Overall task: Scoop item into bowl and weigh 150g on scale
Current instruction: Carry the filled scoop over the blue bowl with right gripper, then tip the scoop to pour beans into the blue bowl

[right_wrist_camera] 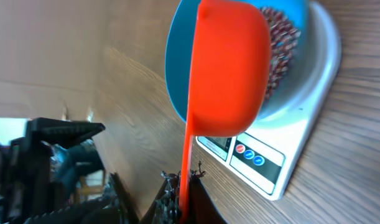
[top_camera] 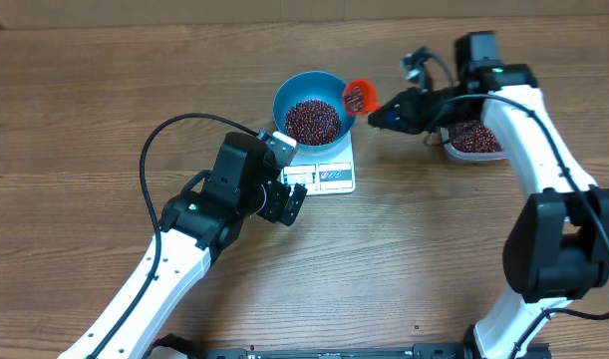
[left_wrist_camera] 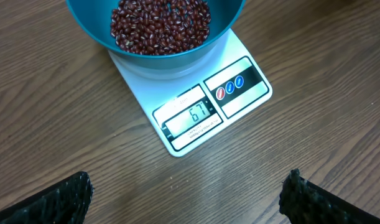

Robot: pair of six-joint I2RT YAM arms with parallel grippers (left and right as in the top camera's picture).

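The blue bowl (top_camera: 289, 95) stands on the white scale (top_camera: 334, 177) and holds a heap of dark red beans (top_camera: 312, 120). In the left wrist view the scale (left_wrist_camera: 239, 93) shows 67 on its display below the bowl (left_wrist_camera: 230, 18) of beans (left_wrist_camera: 158, 25). My right gripper (top_camera: 384, 112) is shut on the handle of an orange scoop (top_camera: 358, 96), which carries beans and hangs at the bowl's right rim. From the right wrist, the scoop (right_wrist_camera: 230, 68) covers part of the bowl (right_wrist_camera: 177, 81). My left gripper (top_camera: 289, 204) stands open on the near side of the scale, holding nothing.
A clear container (top_camera: 473, 140) with more beans sits at the right, partly hidden under the right arm. The left arm's black cable (top_camera: 174, 130) loops over the wooden table (top_camera: 85, 100) to the left of the scale.
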